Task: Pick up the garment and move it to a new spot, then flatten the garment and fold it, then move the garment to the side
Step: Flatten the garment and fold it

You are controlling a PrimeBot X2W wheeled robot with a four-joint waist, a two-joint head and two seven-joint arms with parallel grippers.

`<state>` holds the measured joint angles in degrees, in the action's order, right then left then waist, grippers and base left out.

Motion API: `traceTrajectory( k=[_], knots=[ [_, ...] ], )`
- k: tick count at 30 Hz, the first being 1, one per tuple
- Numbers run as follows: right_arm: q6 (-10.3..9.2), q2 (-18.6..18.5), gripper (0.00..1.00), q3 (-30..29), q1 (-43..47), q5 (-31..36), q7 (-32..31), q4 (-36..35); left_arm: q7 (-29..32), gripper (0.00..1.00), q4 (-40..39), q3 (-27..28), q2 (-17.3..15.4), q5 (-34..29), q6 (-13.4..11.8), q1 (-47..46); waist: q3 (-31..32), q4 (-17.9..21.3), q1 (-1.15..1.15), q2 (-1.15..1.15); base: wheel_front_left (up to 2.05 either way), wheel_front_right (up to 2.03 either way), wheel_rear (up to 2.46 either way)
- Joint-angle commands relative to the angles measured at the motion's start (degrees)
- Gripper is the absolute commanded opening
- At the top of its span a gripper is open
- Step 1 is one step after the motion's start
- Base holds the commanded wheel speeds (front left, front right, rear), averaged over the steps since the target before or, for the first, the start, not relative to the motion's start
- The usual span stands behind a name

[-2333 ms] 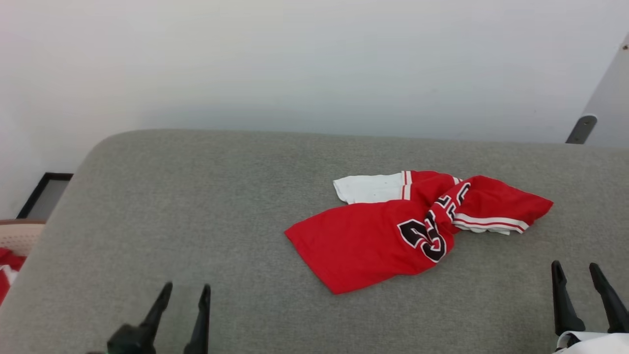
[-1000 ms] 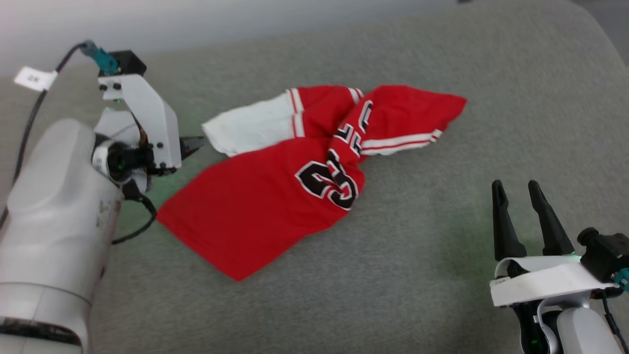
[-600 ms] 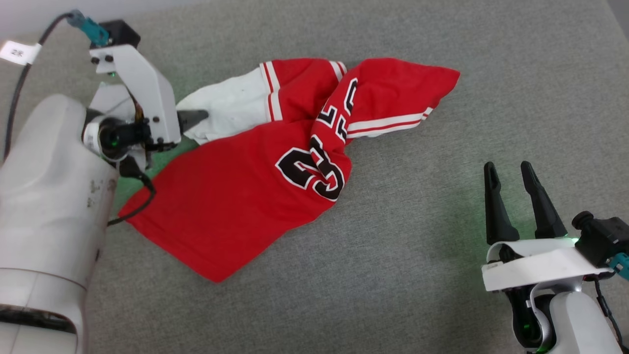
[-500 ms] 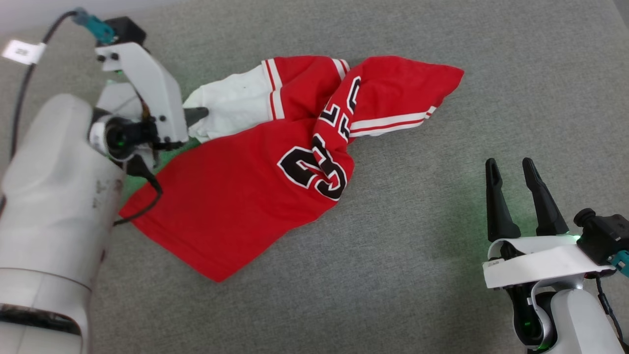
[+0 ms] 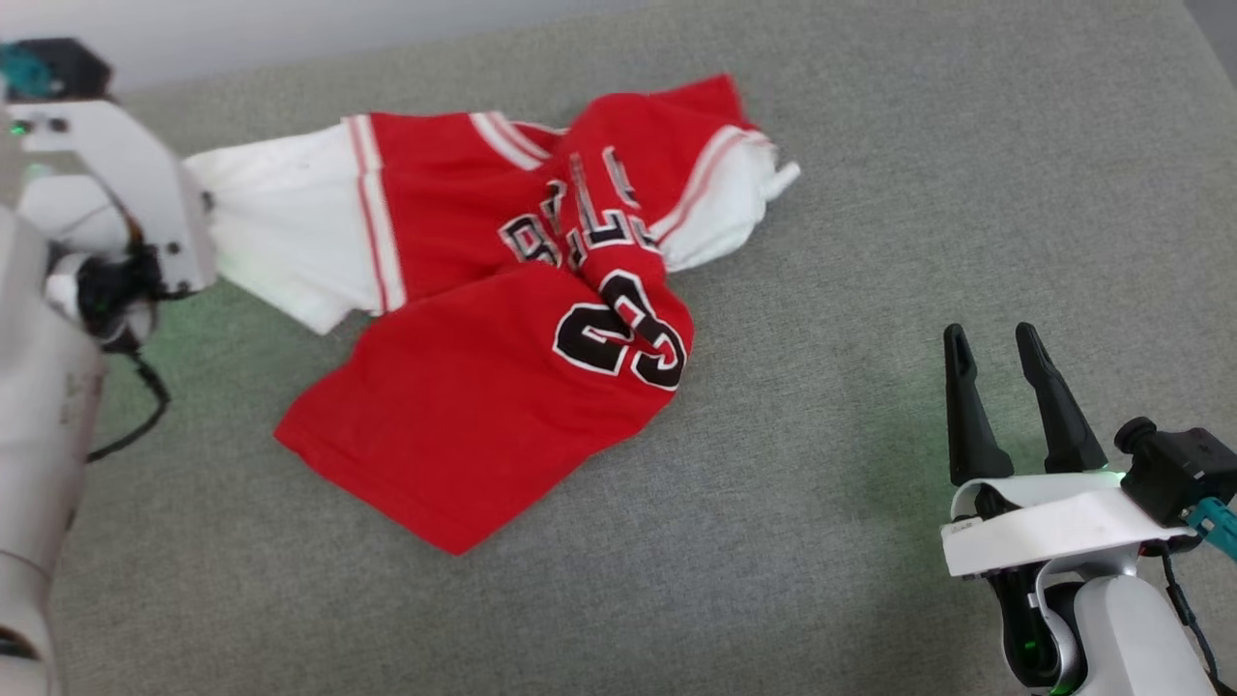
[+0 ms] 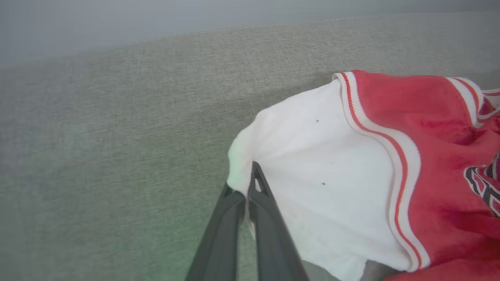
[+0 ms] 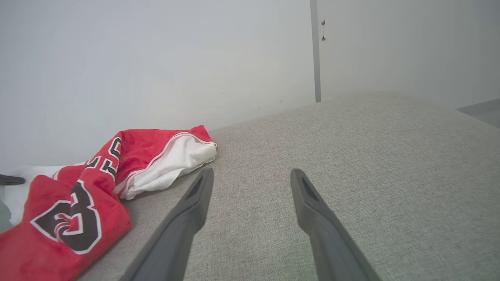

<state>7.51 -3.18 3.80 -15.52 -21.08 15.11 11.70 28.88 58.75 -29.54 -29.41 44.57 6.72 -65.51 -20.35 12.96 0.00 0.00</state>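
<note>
The jersey lies crumpled at centre-left of the head view on the grey upholstered surface, twisted near the number. The left gripper is pressed together, pinching the edge of the white sleeve at the upper left of the head view. The right gripper, at lower right, is spread and empty, well apart from the cloth. The fabric looks light, limp and not fragile, so a single-point hold will probably let it drape and twist. Preferred hold points are the sleeve edges, shoulders and hem.
</note>
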Motion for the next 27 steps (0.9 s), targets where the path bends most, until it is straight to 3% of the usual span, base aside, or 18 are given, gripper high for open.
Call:
traceTrajectory(
  k=[1, 9, 12, 14, 15, 16, 22, 27],
  knots=[
    [-0.03, 0.1, 1.00, -0.1, 1.0, -0.2, 0.0, 0.0, -0.4, 0.00, 0.7, -0.2, -0.2, -0.4, -0.2, -0.2, 0.3, 0.0, 0.00, 0.00, 0.00, 0.00, 0.00],
    [-0.04, -0.6, 1.00, -0.6, 1.5, 0.0, 0.0, 0.1, -5.2, 0.00, 4.6, -5.4, -1.8, -6.8, -1.1, 0.5, 0.7, 0.0, 0.00, 0.00, 0.00, 0.00, 0.00],
    [-0.04, -1.4, 1.00, -0.4, 1.3, 0.5, 0.0, 0.2, -7.5, 0.03, 5.7, -4.9, 0.0, -5.5, -0.8, 1.0, 1.4, -0.7, 0.00, 0.00, 0.00, 0.00, 0.00],
    [-0.04, -2.2, 1.00, 0.2, 0.9, 0.7, 0.0, 0.5, -8.2, 0.52, 6.0, -4.4, 1.5, -4.1, -0.1, 1.8, 2.0, -1.4, 0.00, 0.00, 0.00, 0.00, 0.00],
    [-0.04, -2.8, 1.00, 0.6, 0.6, 0.8, 0.0, 0.7, -9.0, 0.89, 6.0, -4.4, 1.7, -3.7, 0.1, 2.1, 2.5, -1.8, 0.00, 0.00, 0.00, 0.00, 0.00],
    [-0.04, -3.3, 1.00, 1.2, 0.3, 0.8, 0.0, 1.1, -10.2, 1.00, 5.7, -4.5, 1.9, -3.6, 0.3, 2.3, 3.0, -2.3, 0.00, 0.00, 0.00, 0.00, 0.00],
    [-0.04, -8.3, 1.00, 5.8, -2.5, -0.2, -0.8, 6.2, -21.1, 1.00, 3.4, -3.2, 4.1, -0.8, 0.8, 7.4, 6.6, -6.1, 0.00, 0.00, 0.00, 0.00, 0.00],
    [-0.04, -13.4, 1.00, 10.6, -6.3, -1.7, -9.4, 10.3, -34.8, 1.00, -3.5, -3.4, 6.8, 0.9, 0.8, 15.5, 9.2, -10.7, 0.00, 0.00, 0.00, 0.00, 0.00]
  ],
)
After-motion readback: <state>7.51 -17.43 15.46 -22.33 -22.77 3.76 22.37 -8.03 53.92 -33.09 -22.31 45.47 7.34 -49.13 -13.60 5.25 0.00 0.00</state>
